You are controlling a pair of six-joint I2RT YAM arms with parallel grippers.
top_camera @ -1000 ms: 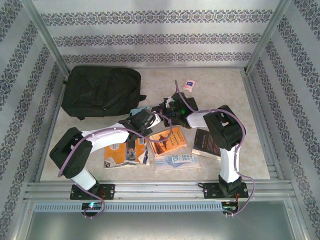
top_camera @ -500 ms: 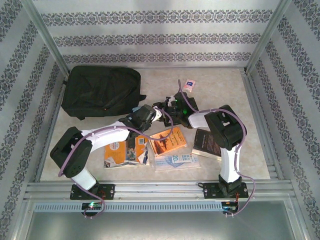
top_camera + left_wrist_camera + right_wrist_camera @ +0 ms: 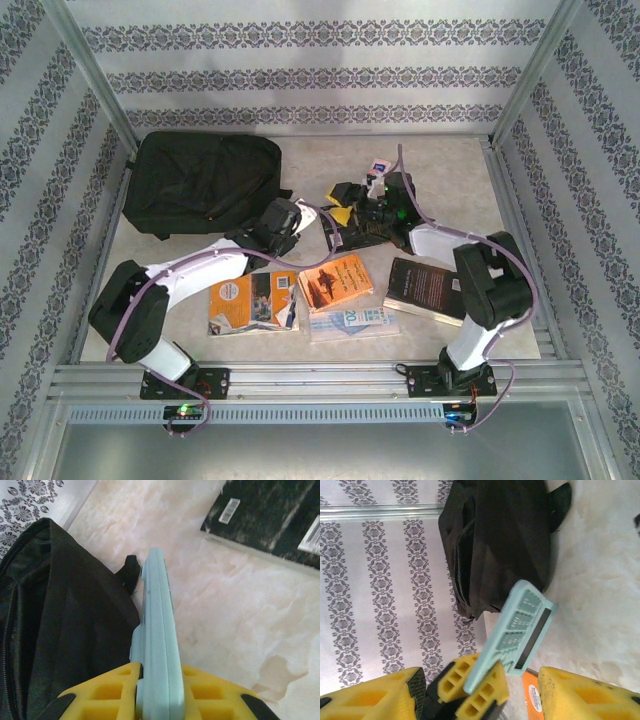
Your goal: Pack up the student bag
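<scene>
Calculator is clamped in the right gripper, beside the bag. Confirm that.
Wrong gripper. The calculator is clamped in the left gripper, beside the bag; the left wrist view shows it between that gripper's yellow fingers. In the right wrist view the right gripper stands open.

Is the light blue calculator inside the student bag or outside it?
Outside. The left gripper pinches the calculator, which hangs beside the student bag, over the table.

Calculator (image 3: 157,630) apparently into left gripper (image 3: 159,696)
</scene>
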